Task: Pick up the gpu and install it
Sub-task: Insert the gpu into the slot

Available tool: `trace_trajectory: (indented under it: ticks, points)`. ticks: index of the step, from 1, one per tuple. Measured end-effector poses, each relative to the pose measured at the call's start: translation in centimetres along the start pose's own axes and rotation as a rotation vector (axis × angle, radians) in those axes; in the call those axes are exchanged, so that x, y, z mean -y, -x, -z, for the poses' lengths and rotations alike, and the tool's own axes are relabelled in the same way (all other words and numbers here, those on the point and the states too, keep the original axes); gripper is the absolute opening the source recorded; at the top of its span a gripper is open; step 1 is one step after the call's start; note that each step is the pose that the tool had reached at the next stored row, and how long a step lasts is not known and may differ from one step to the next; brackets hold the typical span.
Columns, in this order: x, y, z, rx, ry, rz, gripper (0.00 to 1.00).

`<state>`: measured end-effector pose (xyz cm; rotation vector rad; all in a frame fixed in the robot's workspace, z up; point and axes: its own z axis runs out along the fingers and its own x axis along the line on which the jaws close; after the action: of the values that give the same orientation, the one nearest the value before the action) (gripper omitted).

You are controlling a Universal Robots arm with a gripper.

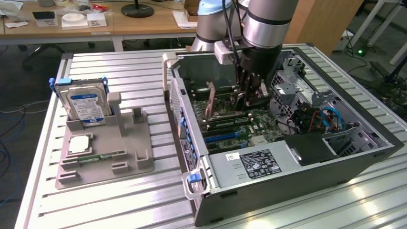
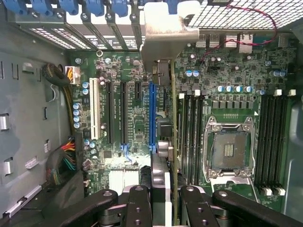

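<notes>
Ribbed aluminium table fills the exterior view, with wooden desks behind it. On that view's left a grey moulded fixture tray carries an upright silver hard drive with a blue label and a small narrow green memory stick lying flat. On that view's right an open black computer case lies on its side, its green motherboard exposed. The silver-and-blue robot arm reaches down into the case, and the gripper hangs just above the board. In the wrist view, the gripper is narrowed, its black fingers clamped from both sides on the gpu, a thin flat expansion card seen edge-on. The card stands upright over the motherboard, just beside the long blue expansion slot and near the black memory slots. Its silver end bracket sits at the case's slotted rear wall. Whether the card's edge is seated cannot be told.
</notes>
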<state>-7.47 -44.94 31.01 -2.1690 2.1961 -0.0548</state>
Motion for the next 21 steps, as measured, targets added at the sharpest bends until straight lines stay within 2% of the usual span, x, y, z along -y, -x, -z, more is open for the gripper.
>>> trace_trajectory:
  ticks: [5,7,8,10,11,21]
  points:
    - [-0.08,-0.27,-0.22,0.0006,-0.0001,0.0,0.28]
    - [-0.1,-0.3,-0.3,0.0036,0.0001,0.0,0.28]
    - [-0.11,-0.3,-0.35,0.0082,0.0001,-0.001,0.28]
    - [-0.13,-0.31,-0.45,0.0253,0.0003,-0.002,0.28]
    - [-0.14,-0.31,-0.52,0.0306,0.0003,-0.002,0.28]
    - [-0.17,-0.36,-0.99,0.0312,0.0003,-0.002,0.28]
